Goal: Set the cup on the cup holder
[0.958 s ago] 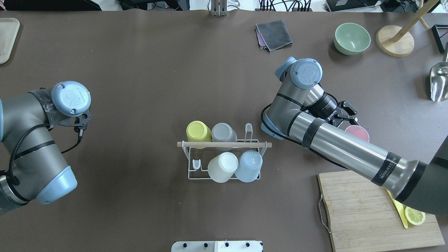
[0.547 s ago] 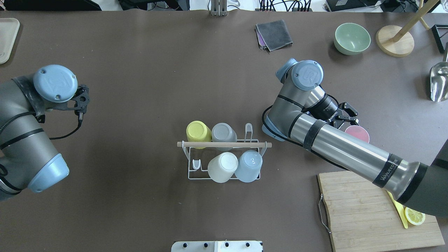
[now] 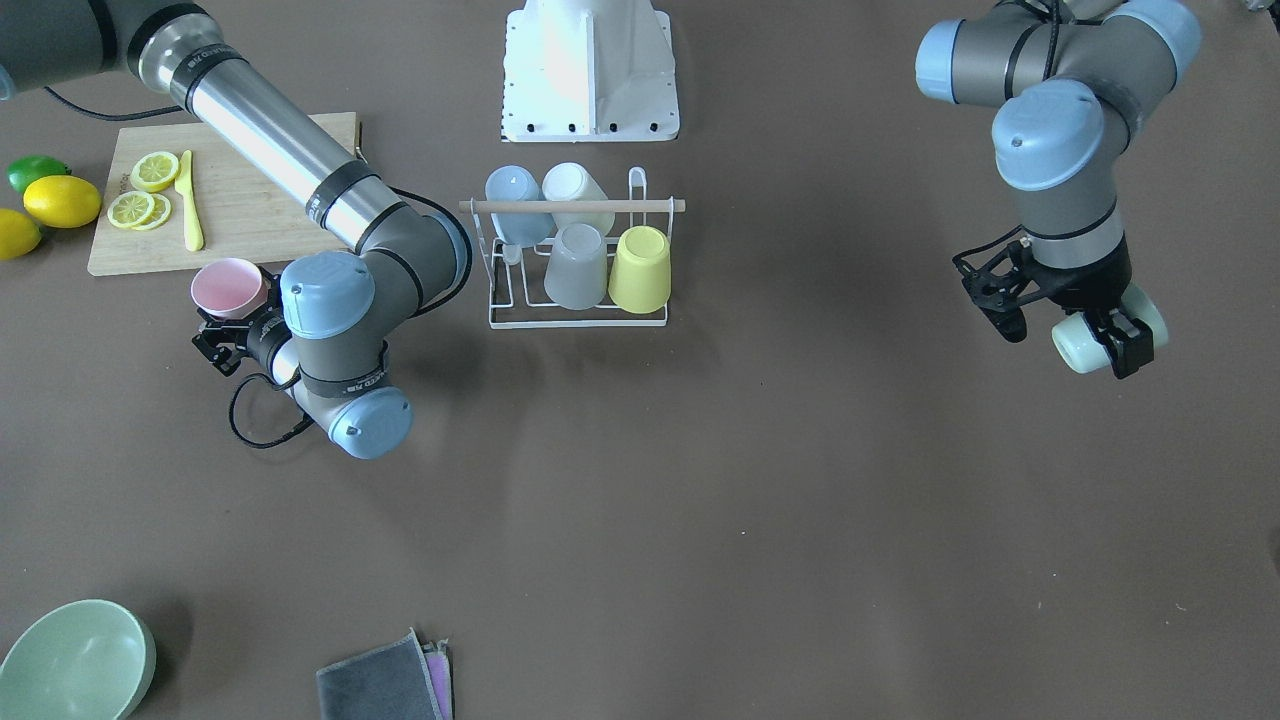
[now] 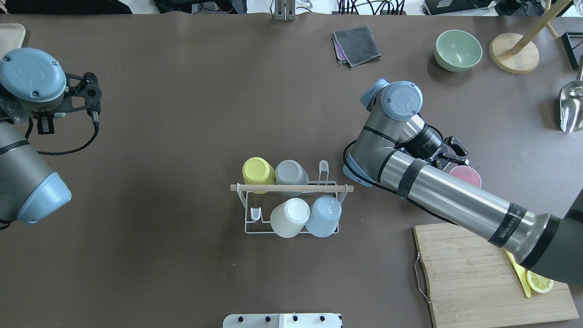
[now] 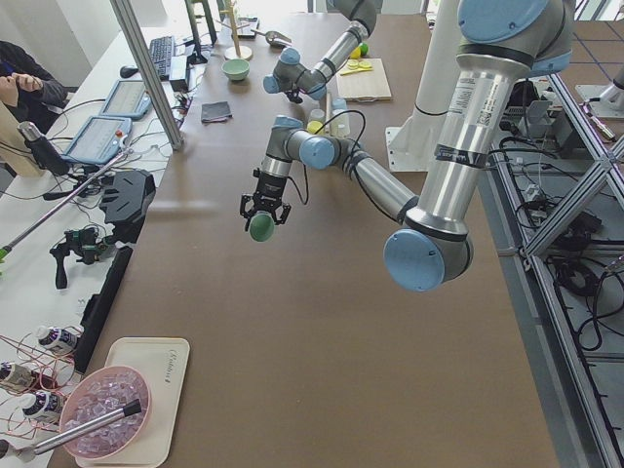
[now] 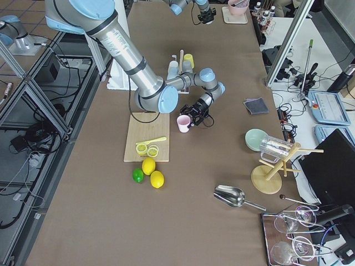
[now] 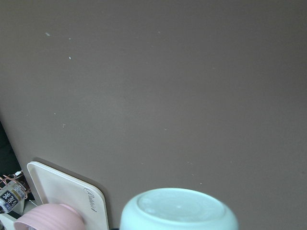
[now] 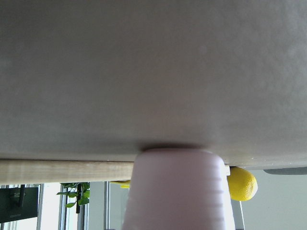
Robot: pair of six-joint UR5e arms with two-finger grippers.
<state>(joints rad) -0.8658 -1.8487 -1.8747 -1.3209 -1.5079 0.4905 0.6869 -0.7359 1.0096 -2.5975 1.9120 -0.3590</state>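
The cup holder (image 4: 291, 187), a white wire rack with a wooden rod, stands mid-table and carries yellow, grey, white and blue cups upside down; it also shows in the front view (image 3: 575, 205). My left gripper (image 3: 1100, 340) is shut on a pale mint cup (image 3: 1075, 352) and holds it above the table far to the rack's left; the cup's base shows in the left wrist view (image 7: 178, 211). My right gripper (image 4: 457, 156) lies level at a pink cup (image 4: 465, 176) that stands upright on the table (image 6: 183, 123). Its jaws look spread beside the cup.
A cutting board (image 4: 460, 273) with lemon slices and a yellow knife lies at the front right. A green bowl (image 4: 457, 49), a grey cloth (image 4: 357, 44), a wooden stand (image 4: 513, 53) and a metal scoop (image 4: 571, 107) sit at the back right. A cream tray (image 4: 9, 45) is at the far left.
My left arm has swung left and away from the rack, carrying the mint cup. My right arm has edged slightly toward the pink cup, which has not moved.
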